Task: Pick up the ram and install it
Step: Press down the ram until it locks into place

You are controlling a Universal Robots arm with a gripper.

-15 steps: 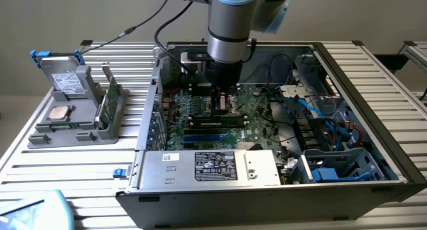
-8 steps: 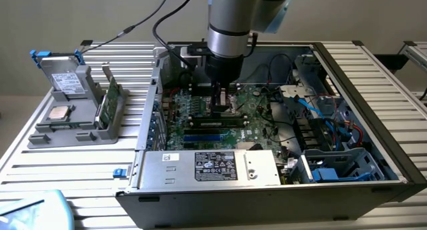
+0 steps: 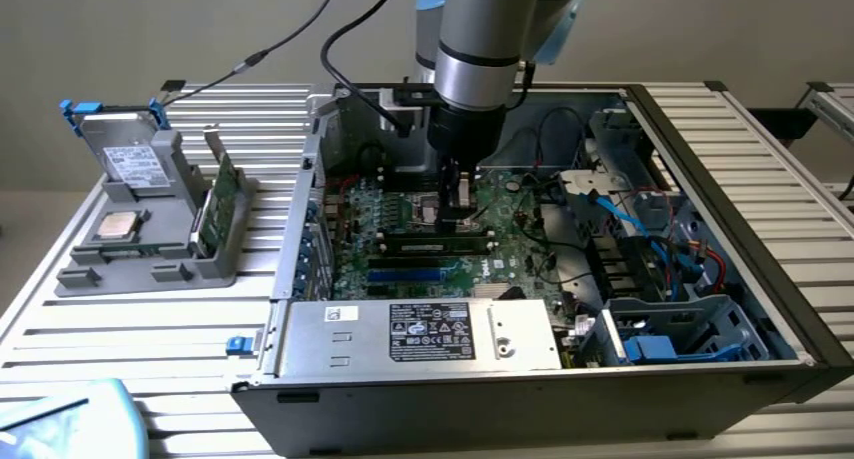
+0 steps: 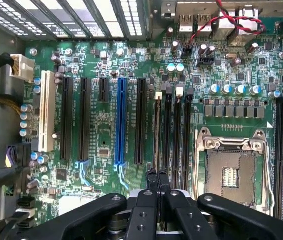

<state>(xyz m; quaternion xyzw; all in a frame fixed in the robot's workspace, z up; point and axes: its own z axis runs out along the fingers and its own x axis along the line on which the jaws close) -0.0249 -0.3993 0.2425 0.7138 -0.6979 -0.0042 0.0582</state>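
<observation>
Gripper [image 4: 157, 181] closed, pressing atop the ram [image 4: 157, 131] seated in its slot

You're looking at a silver-grey cylindrical arm [image 3: 483, 29] with a pale blue joint cap up top and a dark band ringing the metal tube, and a black cable [image 3: 350, 34] loops off its side while a second thin lead trails away with a small grey connector. Below the tube the wrist turns black and blocky, narrowing to the gripper [image 3: 458, 201]. From the wrist camera you get matte black linkage bars with round pivot holes and two slim black fingers [image 4: 152, 182].
</observation>
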